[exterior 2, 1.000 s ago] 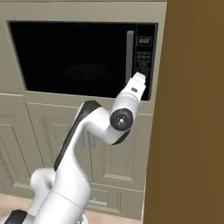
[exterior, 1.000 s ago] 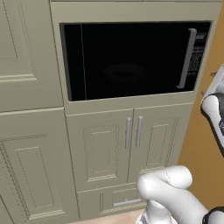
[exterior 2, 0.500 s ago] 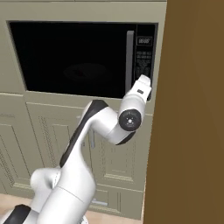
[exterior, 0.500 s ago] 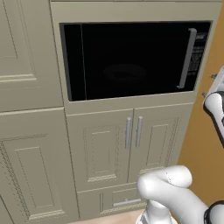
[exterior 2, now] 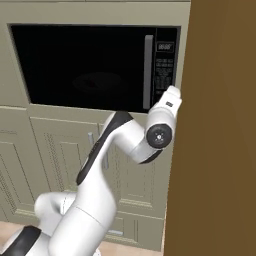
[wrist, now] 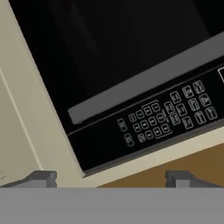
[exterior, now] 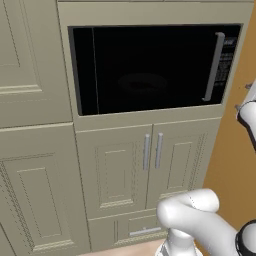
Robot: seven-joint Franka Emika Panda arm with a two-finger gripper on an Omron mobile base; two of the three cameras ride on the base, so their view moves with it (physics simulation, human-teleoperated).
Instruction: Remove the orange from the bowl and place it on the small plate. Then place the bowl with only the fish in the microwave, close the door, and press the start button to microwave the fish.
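The microwave (exterior: 150,70) sits built into the beige cabinets (exterior: 35,65), its door (exterior 2: 85,65) shut, and through the dark glass I can faintly make out the bowl (exterior 2: 97,81) inside. The grey bar handle (wrist: 148,78) runs beside the keypad (wrist: 168,116). My gripper (wrist: 111,178) faces that keypad from just below, its fingers (wrist: 41,177) spread apart and holding nothing. A brown wall panel (exterior 2: 220,125) stands at my right.
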